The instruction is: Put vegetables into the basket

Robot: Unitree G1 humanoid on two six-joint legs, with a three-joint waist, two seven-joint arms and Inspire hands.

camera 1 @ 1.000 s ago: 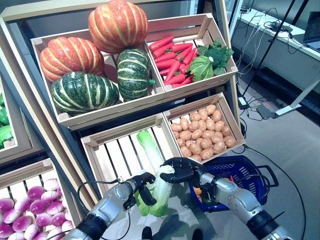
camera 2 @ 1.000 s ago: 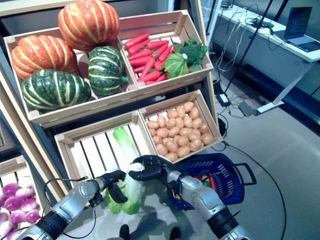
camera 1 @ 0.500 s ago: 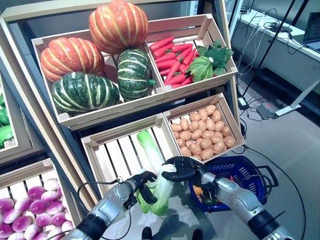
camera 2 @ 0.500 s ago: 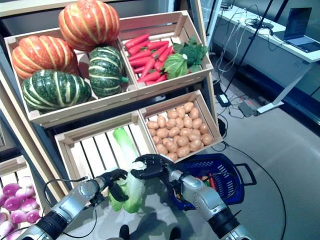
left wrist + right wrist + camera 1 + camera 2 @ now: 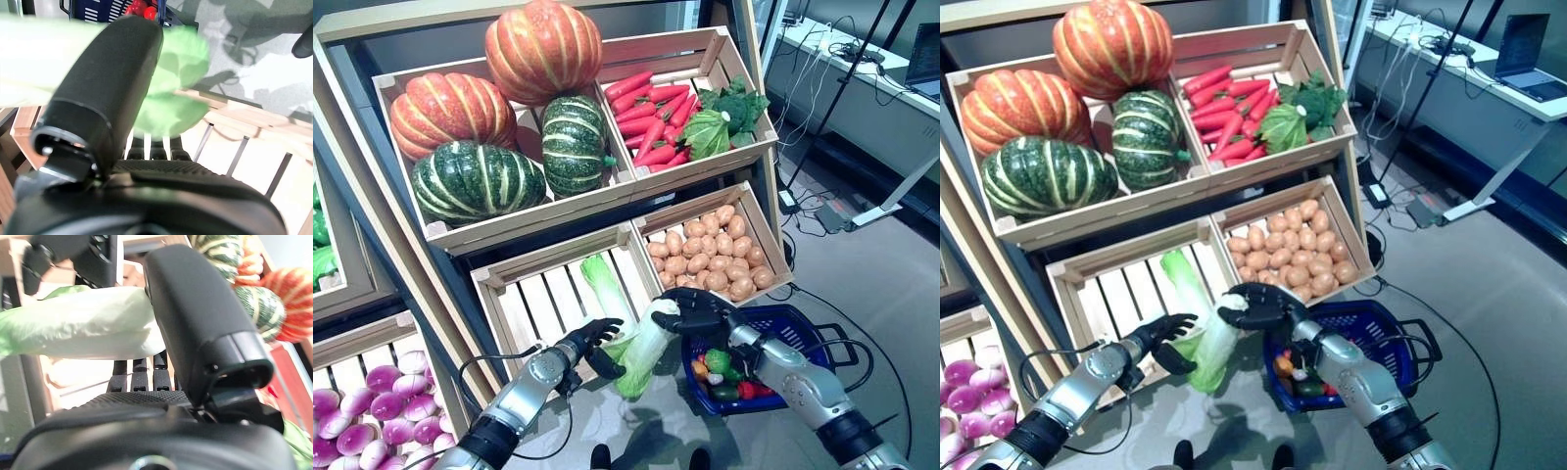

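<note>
Nearest the camera, both arms met over the floor in front of a wooden produce stand. The right hand (image 5: 690,313) was curled tight round the pale stalk end of a Chinese cabbage (image 5: 644,347), which hung in the air with its long axis slanting from that white end down and left to its green leaves. The left hand (image 5: 592,340), fingers spread and relaxed, sat just left of the leafy end; whether it touched the leaves could not be told. Just right of the cabbage, on the floor, stood the blue basket (image 5: 803,325) with a few small vegetables already in it, so the right hand was the nearer one and the cabbage had to travel right. Half a second before, the left hand was curled against the leaves and the cabbage hung lower and further left; now it had swung toward the basket. Beyond lay a slatted crate (image 5: 538,299) holding a second cabbage (image 5: 603,284), then potatoes (image 5: 707,259), and farthest, pumpkins (image 5: 544,47) and carrots (image 5: 650,122).
</note>
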